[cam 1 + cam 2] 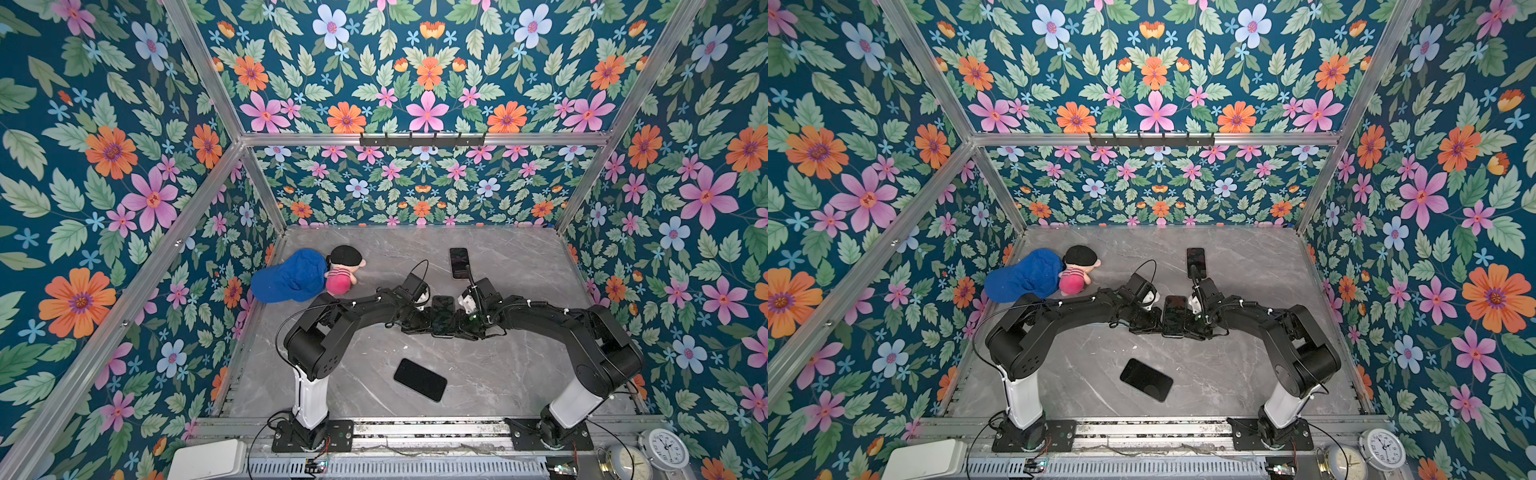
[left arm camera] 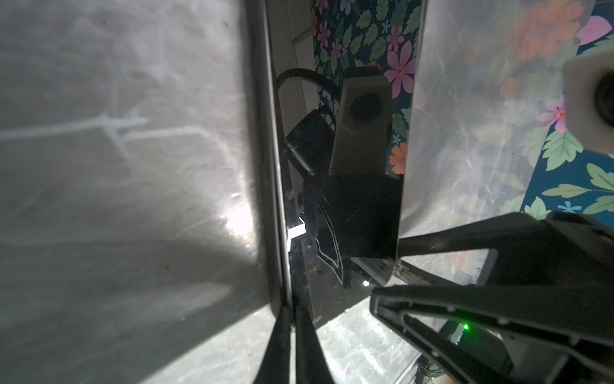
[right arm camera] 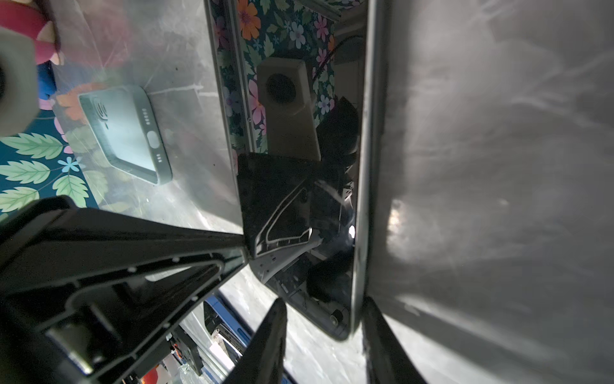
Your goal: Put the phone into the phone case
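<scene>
**Phone pinched between both grippers at mid-table**

Closest to the left wrist lens, the left gripper [image 2: 292, 307] has its fingers [image 2: 277, 352] drawn almost together, pinching the grey rim of the phone [image 2: 349, 212]. In the right wrist view the right gripper [image 3: 324, 301] has its fingers [image 3: 269, 342] apart with the phone's corner between them. One finger lies against the rim, but whether they clamp cannot be told.

In both top views the phone [image 1: 442, 313] [image 1: 1174, 313] sits at mid-table, dark screen up, long axis running 12 to 6 o'clock. Whether it rests on the table [image 1: 519, 374] or hangs clear cannot be told. The left gripper meets its 9 o'clock edge and the right its 3 o'clock edge, both near the 6 o'clock end.

A second phone [image 1: 459, 262] lies toward 12 to 1 o'clock, also lengthwise 12 to 6. The right wrist view shows its pale end with a port and small holes. At 7 o'clock a matte black slab [image 1: 419, 379] lies flat, long axis 10 to 4. Whether it is a phone or a case cannot be told. A blue cap [image 1: 286, 276] and a doll [image 1: 343, 270] lie at 10 o'clock. A white clock [image 1: 663, 451] stands at 5 o'clock, its numerals too small to read.
</scene>
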Robot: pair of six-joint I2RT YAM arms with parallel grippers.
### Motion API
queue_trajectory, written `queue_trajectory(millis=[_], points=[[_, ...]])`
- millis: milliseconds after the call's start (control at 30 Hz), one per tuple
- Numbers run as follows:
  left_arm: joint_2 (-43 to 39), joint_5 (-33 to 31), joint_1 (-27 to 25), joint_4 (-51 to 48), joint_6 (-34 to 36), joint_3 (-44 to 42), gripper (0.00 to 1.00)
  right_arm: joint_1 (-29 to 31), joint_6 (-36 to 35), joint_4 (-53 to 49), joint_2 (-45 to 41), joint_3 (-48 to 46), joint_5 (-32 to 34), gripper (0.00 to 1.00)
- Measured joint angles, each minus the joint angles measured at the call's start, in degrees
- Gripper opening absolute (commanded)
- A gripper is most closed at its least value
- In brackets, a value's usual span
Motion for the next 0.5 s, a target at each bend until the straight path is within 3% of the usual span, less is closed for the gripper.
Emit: queue_trajectory(millis=[300, 500], points=[[0.17, 0.15, 0.07, -0.07, 0.22, 0.09, 0.07, 0.55, 0.2, 0.02, 0.33, 0.02, 0.5, 0.38], [0.17, -0.92, -0.07, -2.12, 1.53, 1.33, 0.14, 0.7, -0.07, -1.05, 0.0, 0.66, 1.31, 0.38]])
